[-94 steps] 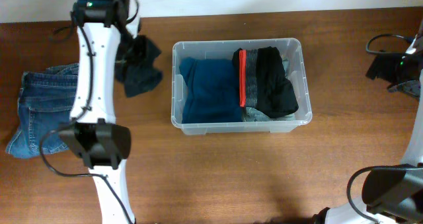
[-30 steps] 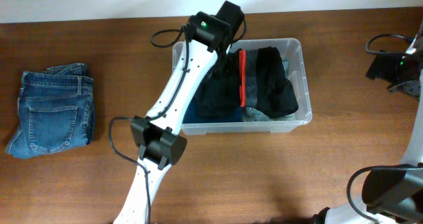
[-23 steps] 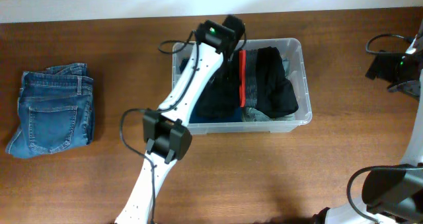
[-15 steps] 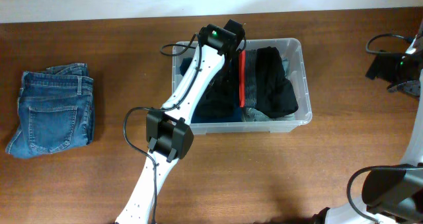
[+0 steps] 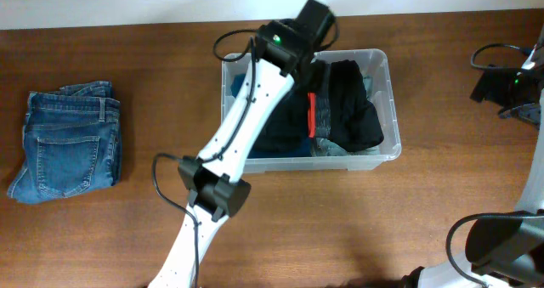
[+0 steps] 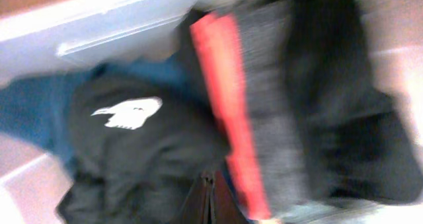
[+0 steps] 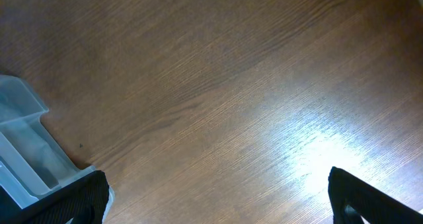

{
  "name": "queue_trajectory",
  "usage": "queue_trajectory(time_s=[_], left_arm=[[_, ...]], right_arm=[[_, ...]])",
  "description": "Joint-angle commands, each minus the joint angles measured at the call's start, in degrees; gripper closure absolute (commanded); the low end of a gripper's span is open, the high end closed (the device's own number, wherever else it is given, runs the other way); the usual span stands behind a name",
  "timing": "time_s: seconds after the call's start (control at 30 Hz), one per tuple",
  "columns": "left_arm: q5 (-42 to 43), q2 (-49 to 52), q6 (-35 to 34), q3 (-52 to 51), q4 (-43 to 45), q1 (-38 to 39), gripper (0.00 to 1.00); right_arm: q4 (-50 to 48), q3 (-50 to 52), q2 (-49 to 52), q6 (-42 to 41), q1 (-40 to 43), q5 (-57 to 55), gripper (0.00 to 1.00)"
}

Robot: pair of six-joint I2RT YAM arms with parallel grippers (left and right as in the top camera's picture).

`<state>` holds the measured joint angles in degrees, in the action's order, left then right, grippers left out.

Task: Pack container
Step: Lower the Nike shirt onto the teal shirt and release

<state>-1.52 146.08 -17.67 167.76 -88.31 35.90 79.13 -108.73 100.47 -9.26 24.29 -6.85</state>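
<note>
The clear container (image 5: 389, 110) stands mid-table and holds a blue garment (image 5: 235, 86), a black garment (image 5: 280, 122) on top of it, and a black garment with a red band (image 5: 348, 101) at the right. My left gripper (image 5: 313, 20) is above the container's middle. In the left wrist view its fingers (image 6: 208, 184) are pressed together over the black garment with a white logo (image 6: 132, 145), beside the red band (image 6: 231, 105). My right gripper (image 7: 218, 211) is open and empty over bare wood at the far right (image 5: 510, 88).
Folded blue jeans (image 5: 68, 144) lie at the table's left. A corner of the container (image 7: 26, 158) shows at the left of the right wrist view. Cables run along the left arm and at the far right edge.
The left arm carried the black garment from the left side into the container, laid it on the blue one, and has now drawn back. The right arm has not moved.
</note>
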Motion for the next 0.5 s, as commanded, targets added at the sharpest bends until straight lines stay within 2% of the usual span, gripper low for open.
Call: queue_trajectory(time_s=[0.0, 0.17, 0.23, 0.47], left_arm=[[1.9, -2.4, -2.3, 1.1, 3.7, 3.6, 1.00], [1.4, -2.4, -2.3, 0.9, 10.2, 5.9, 1.00], [-1.6, -2.4, -2.4, 0.8, 11.7, 6.8, 1.00], [-3.9, -2.3, -2.7, -3.1, 8.2, 7.5, 1.00]], right_arm=[[0.0, 0.1, 0.2, -0.7, 0.2, -0.7, 0.02], [0.0, 0.1, 0.2, -0.7, 0.2, -0.7, 0.02], [0.0, 0.1, 0.2, -0.7, 0.2, -0.7, 0.02], [0.0, 0.1, 0.2, -0.7, 0.2, -0.7, 0.02]])
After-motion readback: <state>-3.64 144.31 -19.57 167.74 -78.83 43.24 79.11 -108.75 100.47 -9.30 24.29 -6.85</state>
